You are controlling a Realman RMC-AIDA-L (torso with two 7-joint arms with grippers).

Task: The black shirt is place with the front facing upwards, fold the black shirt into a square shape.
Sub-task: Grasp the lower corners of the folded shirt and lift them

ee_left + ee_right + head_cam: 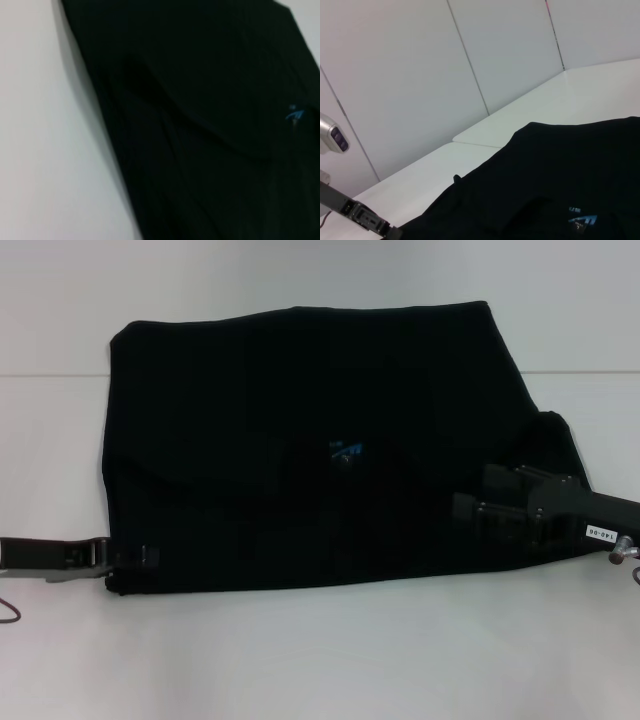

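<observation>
Mid-fold: the black shirt (320,440) lies doubled on the white bench (320,660), blue label (347,450) showing. The left gripper (118,558) meets its near corner and the right gripper (500,510) hangs above its opposite edge; the right one's fingers are not clenched, but whether the left one's are cannot be told. Next likely calls for another fold across.

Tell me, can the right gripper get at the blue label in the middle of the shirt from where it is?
Probably yes. The right gripper hangs high over the black shirt near its right edge, and only flat cloth lies between it and the blue label. The left gripper is at the near corner, out of the way.

Soft, even light — mild blur (faint shadows)
</observation>
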